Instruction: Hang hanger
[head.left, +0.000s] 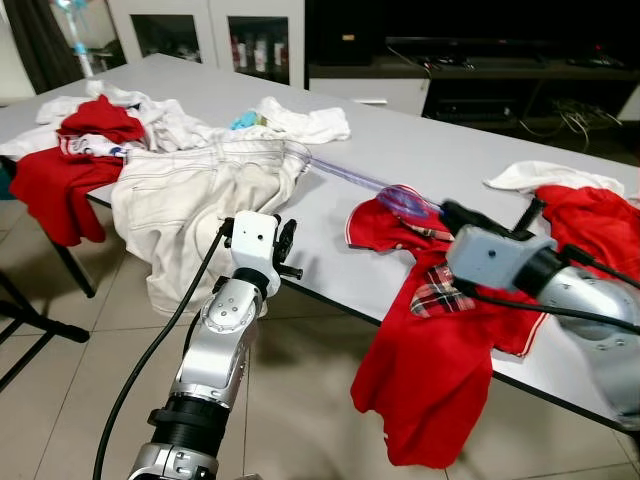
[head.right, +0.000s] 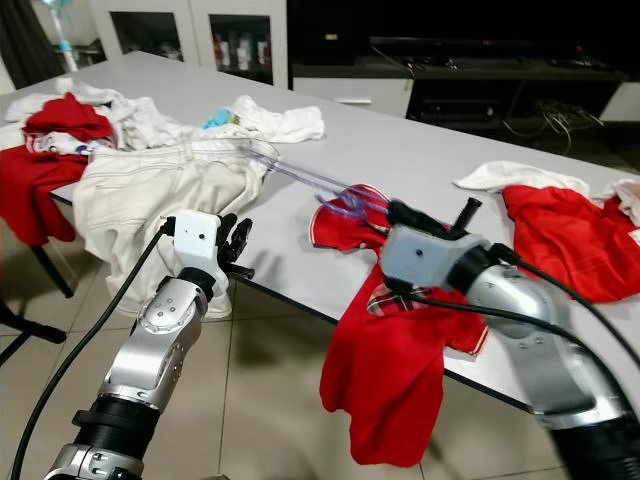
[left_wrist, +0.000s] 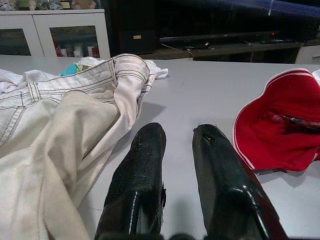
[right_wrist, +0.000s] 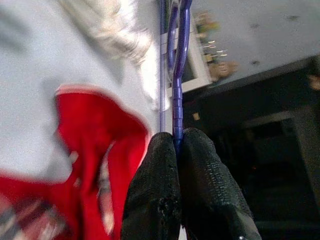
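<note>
The right tool (head.right: 400, 213) is clenched on the purple hanger (right_wrist: 176, 90) above the red shirt (head.left: 430, 340) at the near worktop (head.left: 420, 150) edge, the left tool (left_wrist: 172, 185) waits released, so I think a slow, level lift is best.

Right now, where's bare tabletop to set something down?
Free: the grey stretch of table behind the purple hanger, between the white jeans and the red shirt; also the far side toward the cabinets. Crowded: the far-left clothes pile and the right end under the second red garment.
</note>
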